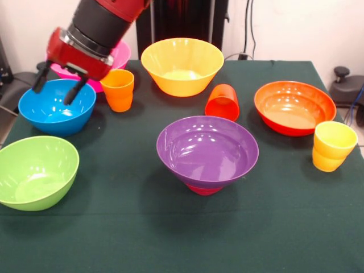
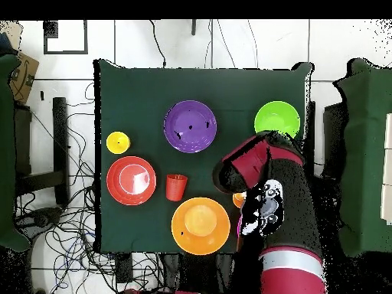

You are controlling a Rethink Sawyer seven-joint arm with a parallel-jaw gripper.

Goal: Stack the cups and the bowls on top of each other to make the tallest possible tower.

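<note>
My gripper is open, its fingers spread just above the blue bowl at the left, with nothing between them. Behind it stands the pink bowl, with the ribbed orange cup beside it. The yellow bowl sits at the back middle. The purple bowl rests on a small red bowl, forming a low tower. The red-orange cup looks tipped over. The orange-red bowl and yellow cup stand at the right, and the green bowl at the front left.
In the overhead view the arm hides the blue and pink bowls and most of the orange cup. The purple bowl, green bowl, yellow bowl and orange-red bowl are spread over the dark green cloth.
</note>
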